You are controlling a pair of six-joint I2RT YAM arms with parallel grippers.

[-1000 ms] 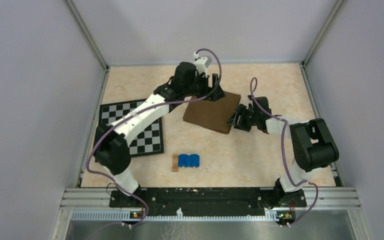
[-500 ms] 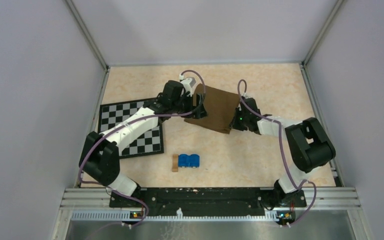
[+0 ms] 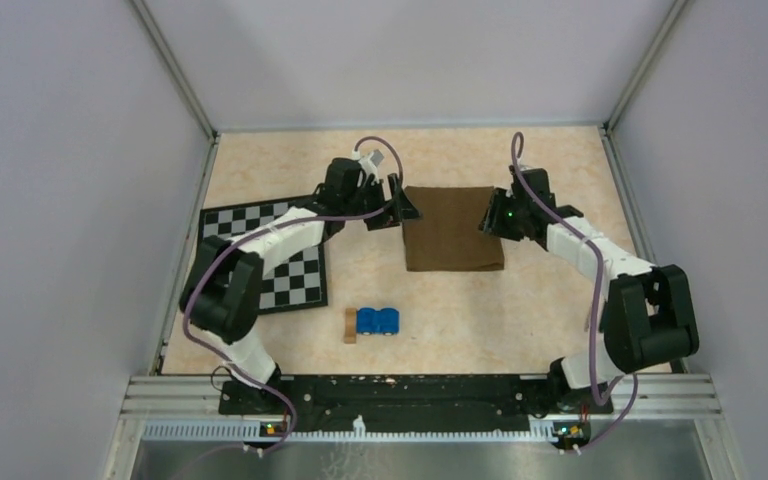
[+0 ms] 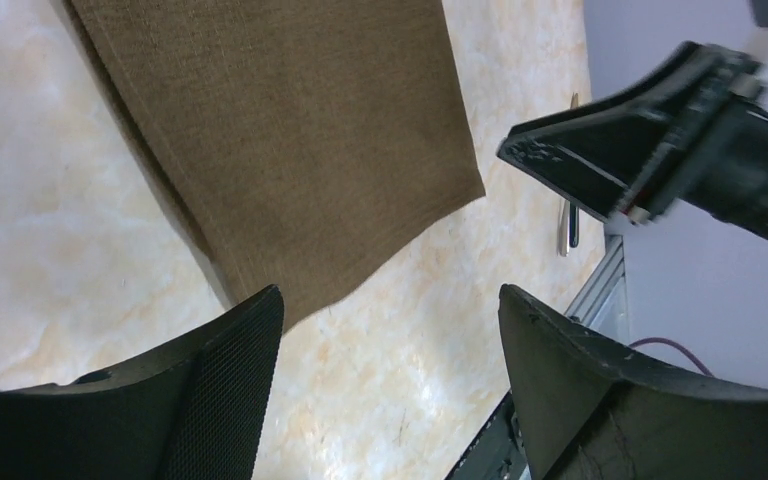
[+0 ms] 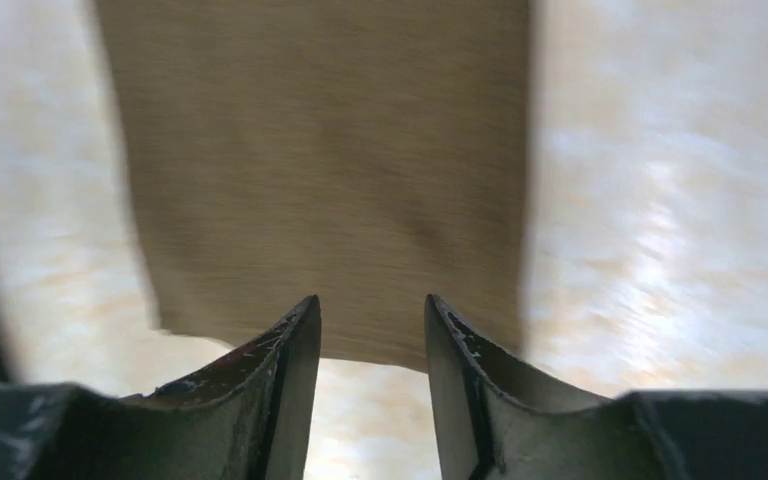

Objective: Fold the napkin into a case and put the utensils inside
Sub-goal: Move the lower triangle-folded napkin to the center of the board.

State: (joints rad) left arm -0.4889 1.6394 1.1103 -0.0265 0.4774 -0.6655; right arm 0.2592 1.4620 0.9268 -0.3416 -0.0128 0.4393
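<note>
Folded napkin (image 3: pixel 452 228) lies flat between both grippers.
The left gripper (image 4: pixel 388 300) is spread wide just off its left edge; the right gripper (image 5: pixel 370 300), parted and empty, is at its right edge.

Pale grey walls (image 3: pixel 400 60); beige marbled tabletop (image 3: pixel 560 330); front rail (image 3: pixel 420 430), probably aluminium.

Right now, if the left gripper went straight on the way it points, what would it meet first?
Most likely the napkin: the open left gripper points at its edge from beside it. Depth is unclear, so the tabletop could come first.
</note>
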